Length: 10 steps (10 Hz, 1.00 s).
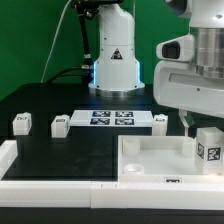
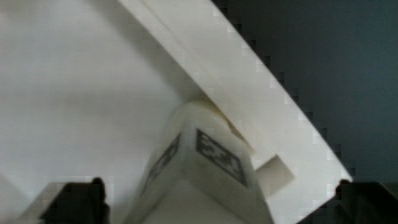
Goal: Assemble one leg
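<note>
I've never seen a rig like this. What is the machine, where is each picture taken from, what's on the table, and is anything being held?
The machine is a single robot arm ending in a two-finger pincer. One picture comes from a camera off the arm and shows the whole table. The other comes from a camera on the wrist, looking down between the fingers.

On the black table lie a large white panel, a flat marker board and three loose legs. A fourth leg stands upright at the panel's corner, under the pincer.

Nothing is held. In the wrist view the fingers stand apart on either side of that leg, with a gap on each side.
</note>
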### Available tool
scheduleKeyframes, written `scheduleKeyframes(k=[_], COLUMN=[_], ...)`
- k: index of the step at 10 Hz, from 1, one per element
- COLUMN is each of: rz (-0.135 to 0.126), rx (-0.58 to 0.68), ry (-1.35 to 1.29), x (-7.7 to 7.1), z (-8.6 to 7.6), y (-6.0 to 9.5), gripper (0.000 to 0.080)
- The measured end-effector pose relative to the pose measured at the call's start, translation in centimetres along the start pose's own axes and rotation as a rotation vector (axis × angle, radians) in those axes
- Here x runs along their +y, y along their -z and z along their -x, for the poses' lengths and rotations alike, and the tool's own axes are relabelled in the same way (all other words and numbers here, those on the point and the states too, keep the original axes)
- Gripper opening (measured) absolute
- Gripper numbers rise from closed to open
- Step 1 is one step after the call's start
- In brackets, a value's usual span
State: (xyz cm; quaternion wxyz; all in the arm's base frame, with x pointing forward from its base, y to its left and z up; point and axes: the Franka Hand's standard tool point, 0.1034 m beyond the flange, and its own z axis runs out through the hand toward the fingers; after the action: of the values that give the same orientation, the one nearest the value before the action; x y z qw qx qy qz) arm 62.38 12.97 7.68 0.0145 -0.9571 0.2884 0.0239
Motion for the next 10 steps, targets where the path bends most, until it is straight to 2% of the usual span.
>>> scheduleKeyframes(k=[3, 7, 9, 10], rz=[0.008, 0.010, 0.010, 0.010], rx=[0.007, 0.008, 0.008, 0.008], ry=[0.422, 0.732, 0.723, 0.723], x=[-0.11, 0.13, 0.13, 0.13], z=[-0.46, -0.72, -0.71, -0.71], y=[0.29, 0.31, 0.30, 0.30], gripper=[0.0649, 0.0649, 0.0387, 0.0387])
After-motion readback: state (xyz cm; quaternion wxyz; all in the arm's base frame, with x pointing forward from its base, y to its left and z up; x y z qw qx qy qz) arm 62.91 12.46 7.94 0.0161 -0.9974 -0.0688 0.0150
